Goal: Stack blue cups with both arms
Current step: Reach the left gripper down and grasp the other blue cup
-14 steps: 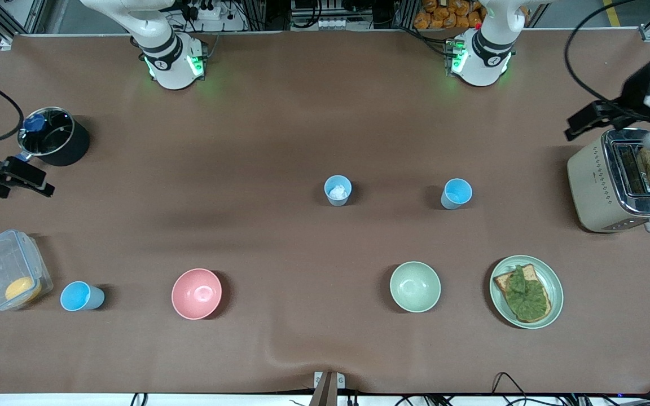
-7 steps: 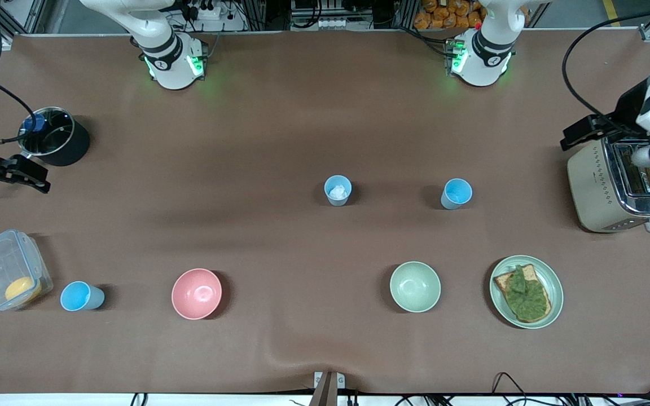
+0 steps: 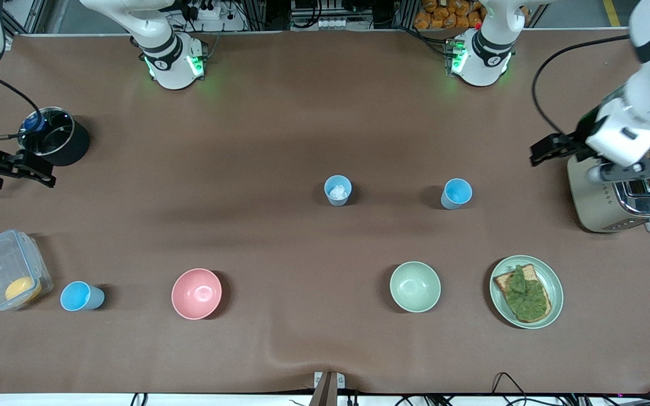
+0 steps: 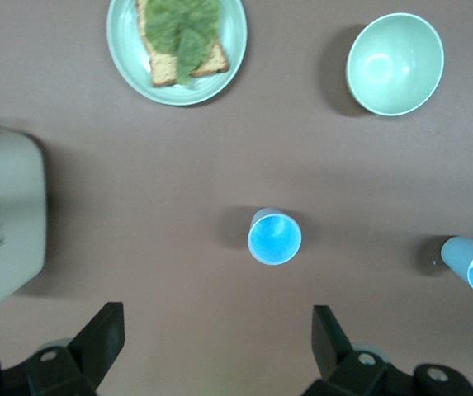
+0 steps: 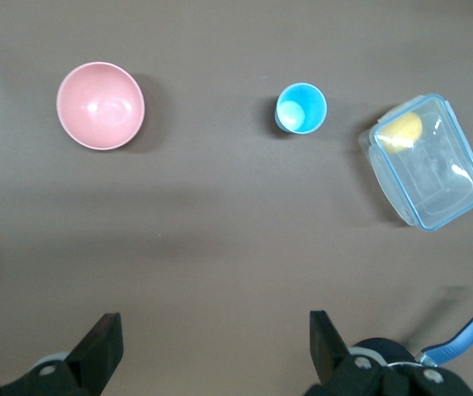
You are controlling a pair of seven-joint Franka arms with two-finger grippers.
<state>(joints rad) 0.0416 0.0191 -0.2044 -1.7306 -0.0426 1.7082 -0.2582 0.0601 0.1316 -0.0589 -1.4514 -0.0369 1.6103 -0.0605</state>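
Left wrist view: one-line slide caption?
Open left hand over the table, above a sky-blue cup, with the green bowl, toast plate and toaster around.

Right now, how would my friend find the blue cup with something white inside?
Start at the toaster at the left arm's end of the table and go toward the middle, past the sky-blue cup. The next cup is paler, and it alone holds a white lump.

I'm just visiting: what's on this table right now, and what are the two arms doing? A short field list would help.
cups: paler blue cup with white lump; sky-blue cup beside it; third blue cup by the clear box
bowls: pink bowl, pale green bowl
left end effector: open, empty, over the table beside the toaster
right end effector: open, empty, by the black pot
stacking: not started
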